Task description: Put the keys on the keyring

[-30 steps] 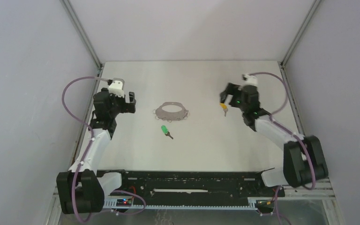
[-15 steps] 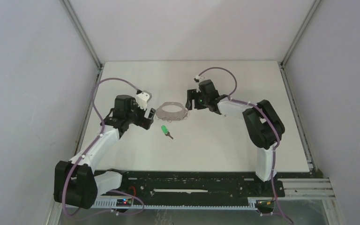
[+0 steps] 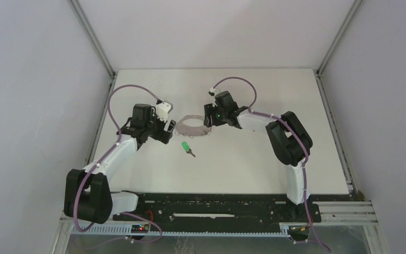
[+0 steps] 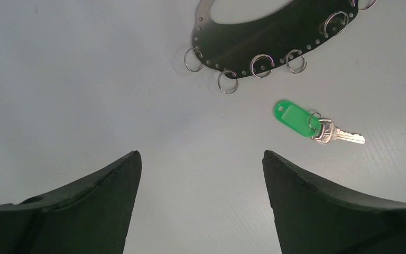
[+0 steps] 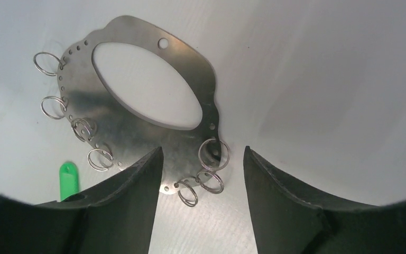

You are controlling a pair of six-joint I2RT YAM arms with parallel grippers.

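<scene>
The grey oval keyring (image 3: 193, 126) lies flat at the table's middle, with small wire loops round its rim. It also shows in the left wrist view (image 4: 254, 37) and the right wrist view (image 5: 127, 121). The green-headed key (image 3: 187, 147) lies just in front of the keyring and shows in both wrist views (image 4: 296, 119) (image 5: 67, 177). My left gripper (image 3: 168, 131) (image 4: 201, 159) is open and empty, just left of the keyring. My right gripper (image 3: 209, 121) (image 5: 202, 150) is open and empty, low over the keyring's right rim, with a few loops between its fingers. The yellow-orange key is out of view.
The white table (image 3: 254, 159) is boxed in by grey walls with metal corner posts (image 3: 92, 37) at the back. The purple cables (image 3: 132, 90) arch over both arms. The black rail (image 3: 211, 203) runs along the near edge.
My right arm swung left from the table's right side to the keyring. The yellow-orange key seen at its fingers one second ago no longer shows. My left gripper moved right, toward the keyring.
</scene>
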